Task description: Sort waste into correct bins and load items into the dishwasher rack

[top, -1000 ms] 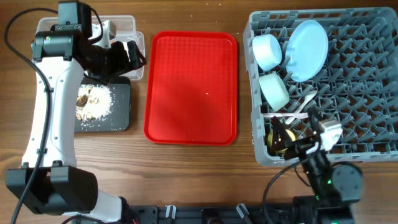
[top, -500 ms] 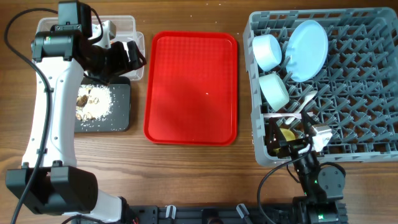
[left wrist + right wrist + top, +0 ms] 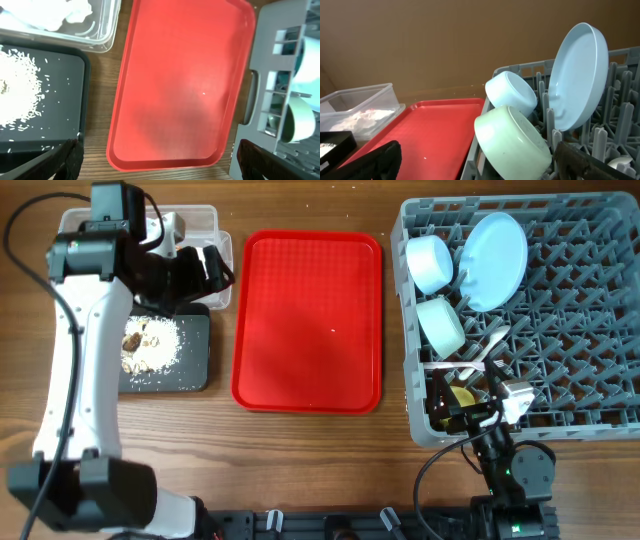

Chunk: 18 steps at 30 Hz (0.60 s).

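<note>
Tray [image 3: 308, 320]: red plastic, flat, rectangular, with rounded corners and a low raised rim. It lies mid-table, long sides running from the far edge toward the near edge, and has one tiny pale speck on its floor.
Table [image 3: 300, 465]: brown wood, grain running left to right.
Backdrop [image 3: 435, 40]: plain brown, beyond the far edge.

Tub [image 3: 200, 218] behind shallow tray [image 3: 195, 370] at left, flat tray [image 3: 308, 320] in the middle, rack [image 3: 590, 310] at right holding far bowl [image 3: 430, 262], near bowl [image 3: 441, 326], and plate [image 3: 497, 248] beside them.
</note>
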Motion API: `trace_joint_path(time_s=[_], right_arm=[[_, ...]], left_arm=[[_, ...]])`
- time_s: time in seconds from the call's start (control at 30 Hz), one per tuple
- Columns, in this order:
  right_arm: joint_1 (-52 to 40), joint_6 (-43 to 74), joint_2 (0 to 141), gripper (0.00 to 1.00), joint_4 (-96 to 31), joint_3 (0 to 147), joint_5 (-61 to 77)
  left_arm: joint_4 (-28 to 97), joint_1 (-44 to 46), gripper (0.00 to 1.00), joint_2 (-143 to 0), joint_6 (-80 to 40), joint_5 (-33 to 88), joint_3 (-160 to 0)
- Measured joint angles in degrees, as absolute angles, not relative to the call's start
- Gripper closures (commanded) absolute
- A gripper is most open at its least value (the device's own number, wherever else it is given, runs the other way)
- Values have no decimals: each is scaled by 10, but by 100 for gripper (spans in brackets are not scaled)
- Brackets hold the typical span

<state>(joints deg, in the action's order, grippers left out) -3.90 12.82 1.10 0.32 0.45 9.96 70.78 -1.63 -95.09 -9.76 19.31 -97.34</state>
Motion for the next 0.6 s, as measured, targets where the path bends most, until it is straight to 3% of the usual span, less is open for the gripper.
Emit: trace_joint_path(time_s=[0.13,0.27,0.6], right_arm=[[-39,128,11,0,3,4,100],[-39,128,10,0,4,4,98],[-39,132,8,0,5,4,93]], left_arm=[[698,0,0,-844,-97,180,-972],[572,6,0,-657,-97,160,-909],[224,1,0,-229,-97,143,-387]])
